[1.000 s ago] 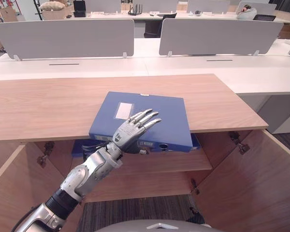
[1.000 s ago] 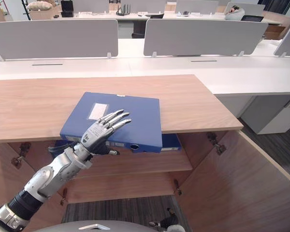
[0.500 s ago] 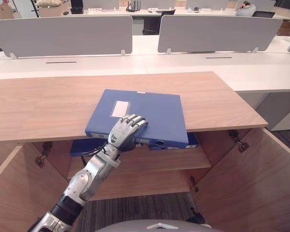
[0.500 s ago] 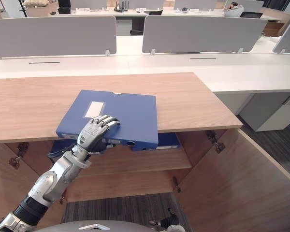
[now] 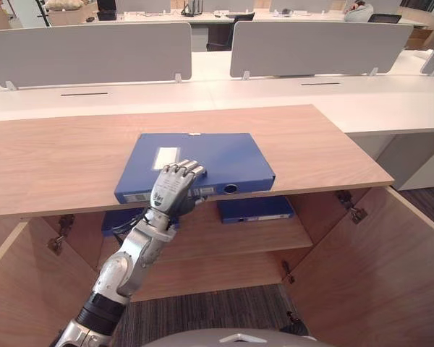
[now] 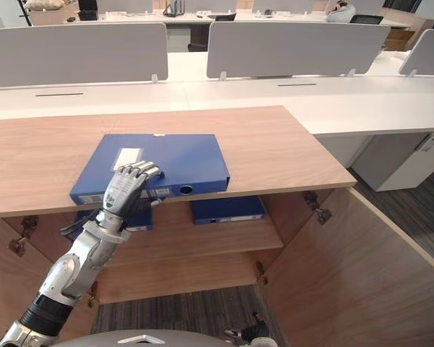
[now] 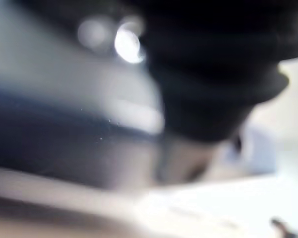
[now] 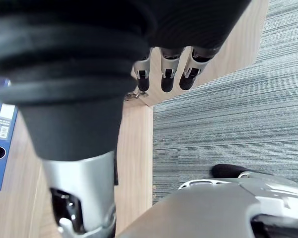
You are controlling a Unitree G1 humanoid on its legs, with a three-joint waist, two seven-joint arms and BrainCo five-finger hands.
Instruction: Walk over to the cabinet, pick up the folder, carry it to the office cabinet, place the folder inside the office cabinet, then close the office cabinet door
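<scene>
The blue folder (image 5: pixel 210 159) lies flat on the wooden worktop (image 5: pixel 58 159). Its spine sits just behind the front edge, letting the left robot hand (image 5: pixel 172 189) curl around and grip it. The right robot hand (image 8: pixel 167 69) hangs relaxed and empty.

Bright, even light from above fills the office. The white desks (image 5: pixel 390 101) behind the cabinet top (image 5: pixel 72 155) are the palest part, close to glare. The wooden top has a soft sheen and almost no shadow. Below its front edge the shelf (image 5: pixel 275 238) lies in shade, and the second folder (image 5: pixel 254 209) there looks duller than the folder (image 5: pixel 217 159) on top. The left hand (image 5: pixel 172 189) throws a small dark shadow at that edge. The left wrist view is smeared out of focus, with one round glare spot (image 7: pixel 129 43). The carpet (image 8: pixel 228 109) is evenly lit.
</scene>
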